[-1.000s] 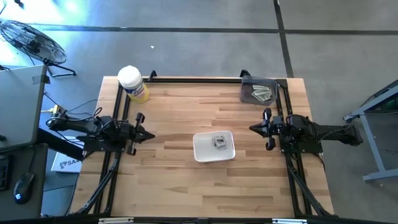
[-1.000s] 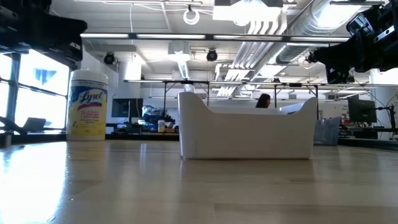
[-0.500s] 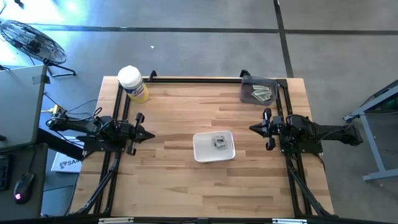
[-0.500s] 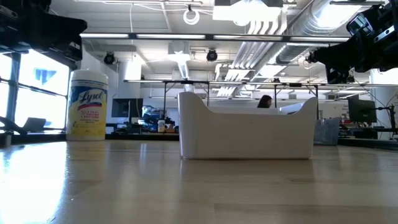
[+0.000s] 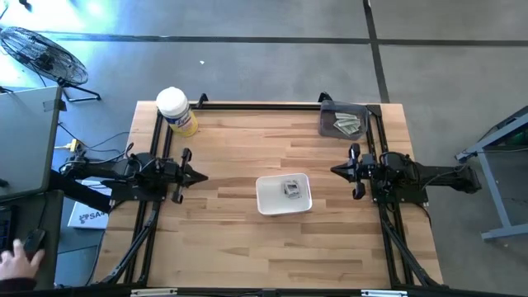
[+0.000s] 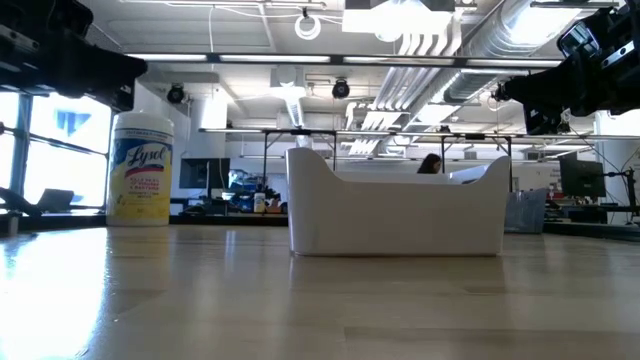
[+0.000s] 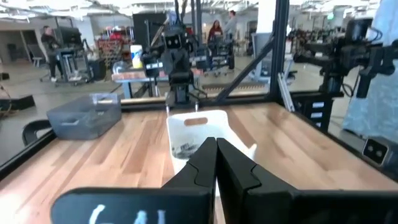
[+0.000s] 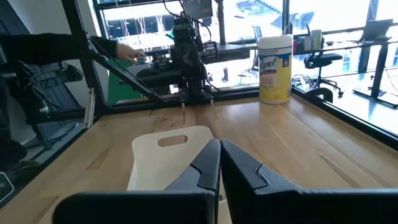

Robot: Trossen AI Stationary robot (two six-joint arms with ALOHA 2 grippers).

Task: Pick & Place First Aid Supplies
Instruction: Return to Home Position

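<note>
Sorting looks finished: the square packets (image 5: 291,188) lie in the white tray (image 5: 266,202) at centre frame, the greenish strips (image 5: 350,124) in the dark bin (image 5: 328,111) at upper right. Left gripper (image 5: 200,176) and right gripper (image 5: 334,171) hover clenched and empty at the surface's (image 5: 239,148) side edges. I judge only parking remains, needing no grasp.

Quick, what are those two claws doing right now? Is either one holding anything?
Left gripper: closed, holding nothing.
Right gripper: closed, holding nothing.
</note>
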